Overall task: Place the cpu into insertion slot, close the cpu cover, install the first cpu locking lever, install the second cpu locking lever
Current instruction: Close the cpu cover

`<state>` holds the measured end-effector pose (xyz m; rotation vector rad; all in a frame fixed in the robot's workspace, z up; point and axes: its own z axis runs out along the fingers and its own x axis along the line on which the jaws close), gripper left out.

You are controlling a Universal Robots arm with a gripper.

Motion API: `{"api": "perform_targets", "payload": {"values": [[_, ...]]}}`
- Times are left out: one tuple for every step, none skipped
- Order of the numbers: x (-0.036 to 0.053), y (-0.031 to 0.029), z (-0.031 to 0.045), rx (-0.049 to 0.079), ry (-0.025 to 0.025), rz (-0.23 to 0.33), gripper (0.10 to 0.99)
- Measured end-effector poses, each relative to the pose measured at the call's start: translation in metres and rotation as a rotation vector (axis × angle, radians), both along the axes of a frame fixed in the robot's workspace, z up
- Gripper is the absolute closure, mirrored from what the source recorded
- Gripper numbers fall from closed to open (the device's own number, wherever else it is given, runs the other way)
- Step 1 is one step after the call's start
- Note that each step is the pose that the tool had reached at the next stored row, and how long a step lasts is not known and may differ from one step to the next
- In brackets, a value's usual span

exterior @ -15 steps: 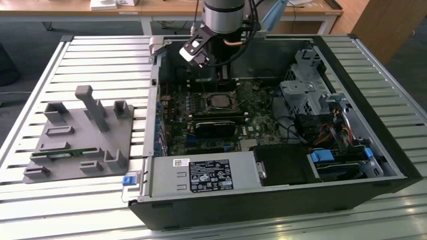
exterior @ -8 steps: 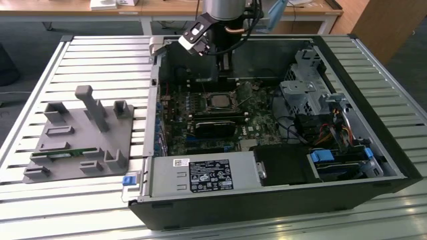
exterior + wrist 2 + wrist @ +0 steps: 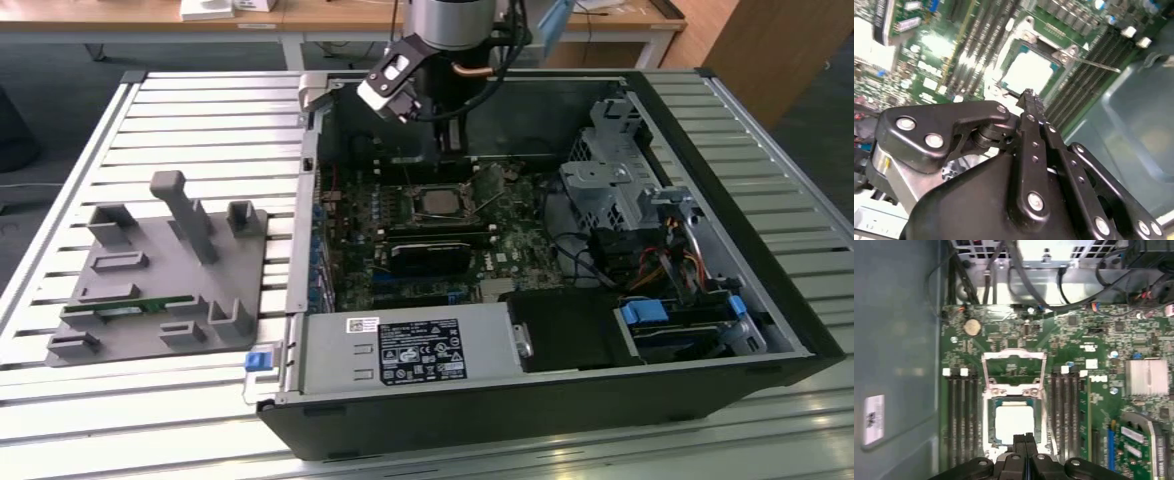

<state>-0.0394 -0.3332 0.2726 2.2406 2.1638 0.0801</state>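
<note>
Jaws are pressed together, with only a hairline seam between the fingertips (image 3: pixel 1020 440) and nothing gripped. In both wrist views they hang at the near edge of the insertion slot (image 3: pixel 990 415). Whether they touch it I cannot tell.

The cpu (image 3: pixel 1014 422) lies flat in the slot with its pale metal top facing up, so the first step looks done. The cpu cover (image 3: pixel 1014 356) is not down: the silver frame stands tilted back off the far side of the socket, green board showing through its square opening. Closing it is not yet done. By my reading neither locking lever is installed either.

The first wrist view looks straight down on the socket and makes the seated chip and the raised cover plain. The second wrist view looks along the black gripper linkage from a slant. It catches a thin metal locking lever (image 3: pixel 1094 64) sticking out free from the socket's corner, unlatched.

The exterior view gives the setting. An open computer case (image 3: pixel 534 420) lies on the slatted tabletop (image 3: pixel 80 150), and the arm (image 3: pixel 454 20) comes down from the upper middle of the frame into the case, above the socket near the frame's centre. A grey fixture block (image 3: pixel 160 270) sits at the left of the frame.
</note>
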Motion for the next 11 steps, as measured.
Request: {"api": "perform_targets", "payload": {"values": [[0.0002, -0.0009, -0.0001, 0.000, 0.0002, 0.000, 0.980], [0.0023, -0.0011, -0.0006, 0.000, 0.0005, 0.000, 0.980], [0.0056, -0.0011, -0.0009, 0.000, 0.0017, 0.000, 0.980], [0.0095, -0.0012, -0.0011, 0.000, 0.0031, 0.000, 0.980], [0.0136, -0.0012, -0.0013, 0.000, 0.0045, 0.001, 0.980], [0.0181, -0.0012, -0.0015, 0.000, 0.0059, 0.002, 0.980], [0.0218, -0.0012, -0.0017, 0.000, 0.0070, 0.003, 0.980], [0.0255, -0.0012, -0.0020, 0.000, 0.0082, 0.003, 0.980], [0.0286, -0.0012, -0.0023, 0.000, 0.0095, 0.004, 0.980], [0.0303, -0.0012, -0.0026, 0.000, 0.0098, 0.004, 0.980], [0.0316, -0.0012, -0.0030, 0.000, 0.0100, 0.004, 0.980]]}}
